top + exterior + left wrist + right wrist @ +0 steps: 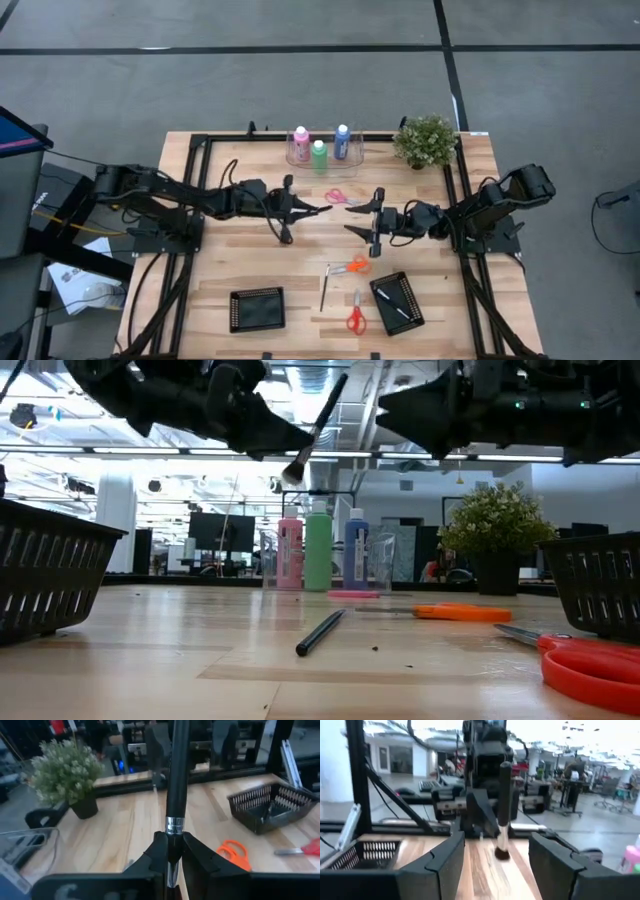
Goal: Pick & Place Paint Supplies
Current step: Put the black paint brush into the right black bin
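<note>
My left gripper (318,209) is shut on a dark-handled brush (318,425), held high over the table's middle. My right gripper (357,218) stands open just to its right, facing it, and touches nothing. From the right wrist the brush (503,805) shows between the two open fingers but farther off. The pink (300,140), green (319,153) and blue (342,140) paint bottles stand upright in a clear holder at the far edge. A second brush (324,287) lies flat on the table near the front. A third lies in the right basket (397,302). My left gripper pinches the brush between its two fingers (200,856) at the silver ferrule (174,826), close to the bristle end. The fingers reach about level from the table's left and lie across the brush. The brush is lifted clear and tilted. Its bristles (293,472) hang below the fingers, and its handle rises toward the right.
Pink-handled scissors (340,197) lie under the grippers, orange scissors (352,266) and red scissors (355,312) nearer the front. A second black basket (257,308) sits front left. A potted plant (426,140) stands at the far right. A black frame borders the table.
</note>
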`<action>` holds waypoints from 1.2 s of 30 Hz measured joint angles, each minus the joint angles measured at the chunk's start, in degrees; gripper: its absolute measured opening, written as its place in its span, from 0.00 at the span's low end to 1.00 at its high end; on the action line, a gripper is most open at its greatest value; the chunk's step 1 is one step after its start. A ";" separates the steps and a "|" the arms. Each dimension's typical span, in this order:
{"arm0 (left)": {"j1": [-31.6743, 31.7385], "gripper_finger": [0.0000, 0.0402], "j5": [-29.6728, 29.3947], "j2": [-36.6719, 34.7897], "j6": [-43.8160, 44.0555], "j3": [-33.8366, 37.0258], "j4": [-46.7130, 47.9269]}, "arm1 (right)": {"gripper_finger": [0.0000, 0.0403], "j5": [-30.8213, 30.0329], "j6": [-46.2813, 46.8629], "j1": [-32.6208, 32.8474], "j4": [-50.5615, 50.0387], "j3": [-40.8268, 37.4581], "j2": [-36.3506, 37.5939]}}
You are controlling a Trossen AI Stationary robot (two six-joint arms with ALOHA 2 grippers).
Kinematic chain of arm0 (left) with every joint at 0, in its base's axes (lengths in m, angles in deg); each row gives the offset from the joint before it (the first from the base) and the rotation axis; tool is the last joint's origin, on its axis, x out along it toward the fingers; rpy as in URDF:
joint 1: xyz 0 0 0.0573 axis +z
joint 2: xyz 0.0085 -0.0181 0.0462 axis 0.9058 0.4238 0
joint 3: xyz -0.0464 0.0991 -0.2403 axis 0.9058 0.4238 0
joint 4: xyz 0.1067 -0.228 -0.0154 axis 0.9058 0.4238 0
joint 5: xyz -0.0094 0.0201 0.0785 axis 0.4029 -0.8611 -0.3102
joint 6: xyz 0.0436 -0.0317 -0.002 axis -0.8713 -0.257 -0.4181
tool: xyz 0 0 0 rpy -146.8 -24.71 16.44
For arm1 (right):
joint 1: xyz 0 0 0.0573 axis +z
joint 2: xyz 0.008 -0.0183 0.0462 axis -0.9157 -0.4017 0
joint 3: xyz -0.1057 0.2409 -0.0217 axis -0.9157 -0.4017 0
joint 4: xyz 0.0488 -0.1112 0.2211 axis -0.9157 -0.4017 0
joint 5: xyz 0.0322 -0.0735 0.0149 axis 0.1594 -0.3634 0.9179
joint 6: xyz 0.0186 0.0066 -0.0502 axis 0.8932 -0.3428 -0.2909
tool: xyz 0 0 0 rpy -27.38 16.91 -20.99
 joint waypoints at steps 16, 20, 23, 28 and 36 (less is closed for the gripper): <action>0.20 0.06 1.78 11.15 1.23 -5.21 -13.77 | 0.50 5.76 0.02 -4.82 -0.29 1.99 0.02; 0.20 0.06 2.78 13.35 1.23 -7.37 -15.04 | 0.50 6.64 0.02 -5.05 0.07 2.14 0.02; 0.20 0.06 2.85 14.81 1.13 -8.80 -15.16 | 0.50 7.06 0.05 -5.50 0.14 2.16 0.02; 0.20 0.06 4.00 15.44 1.07 -9.63 -16.22 | 0.47 7.05 0.06 -5.48 -0.16 2.16 0.02; 0.20 0.06 4.33 15.44 1.09 -9.70 -16.13 | 0.30 7.12 -0.05 -5.99 0.06 2.16 0.02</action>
